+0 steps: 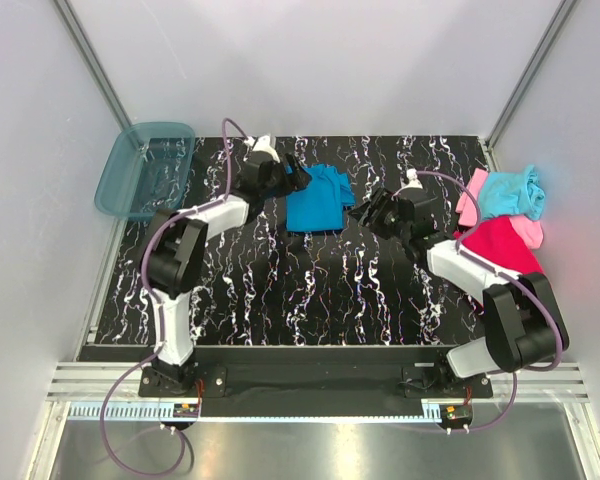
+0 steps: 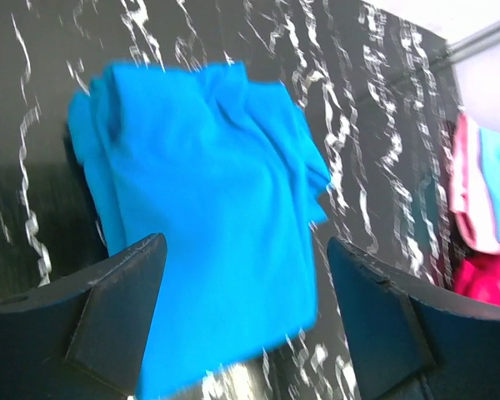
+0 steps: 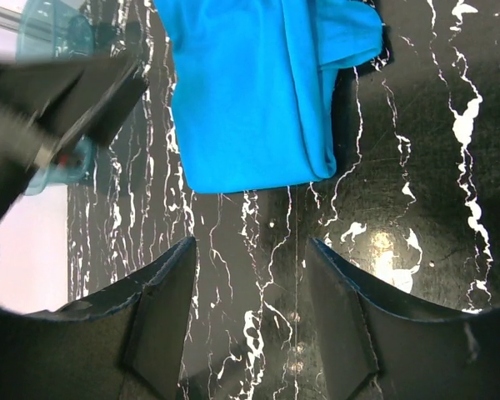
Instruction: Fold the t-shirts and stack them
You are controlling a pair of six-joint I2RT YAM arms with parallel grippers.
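— Left gripper, right gripper: holding something?
— No, both are wide open and empty, one on each side of the folded blue t-shirt in the middle of the table. From there I think I can lift it by both edges toward the other t-shirts at right.

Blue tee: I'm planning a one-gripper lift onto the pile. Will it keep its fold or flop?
It will probably flop: the blue tee is soft cloth, and its layers lie wrinkled and uneven. It is likely light, being thin and lying flat. If pushed, it would probably bunch up rather than slide whole across the table.
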